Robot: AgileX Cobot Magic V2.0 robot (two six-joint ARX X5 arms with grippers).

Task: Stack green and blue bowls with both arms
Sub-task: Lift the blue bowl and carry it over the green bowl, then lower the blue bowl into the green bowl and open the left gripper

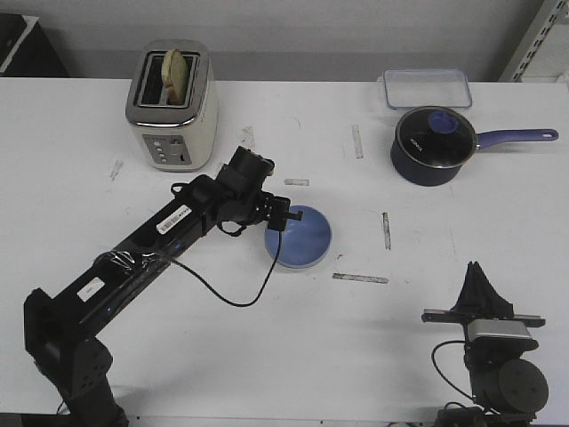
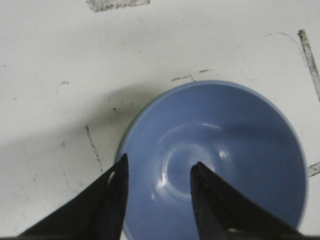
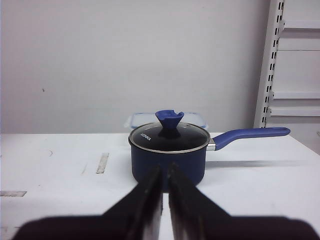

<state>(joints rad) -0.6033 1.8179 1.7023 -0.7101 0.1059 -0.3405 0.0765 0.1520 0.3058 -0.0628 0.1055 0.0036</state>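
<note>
**A:** Where do we stand with the bowls?

**B:** Our left gripper [image 2: 157,172] is over the blue bowl [image 1: 299,237], which sits near the middle of the table [image 1: 444,231]. The fingers are parted: one is outside the near rim, the other is above the inside of the bowl. We judge that to be a straddle of the wall, the usual way to pinch a thin rim, but nothing is clamped yet.

**A:** And the green bowl?

**B:** We see only a pale green sliver [image 2: 121,142] along the blue rim in the left wrist view. It may be the green bowl underneath, which would mean the stack is already made; we cannot tell for sure.

**A:** Our right arm?

**B:** Our right gripper [image 3: 163,190] is held well above the near edge of the table, its fingers almost together with a thin gap and nothing between them. It points toward the saucepan [image 3: 168,160], well apart from it, likely just parked out of the way.

**A:** Any writing?

**B:** The glass lid of the saucepan carries "KONKA" in white. The left arm has white labels, too small to read. The toaster [image 1: 172,105], with bread in its slot, shows no lettering we can make out, and neither does the clear container [image 1: 427,88] behind the pan.
</note>
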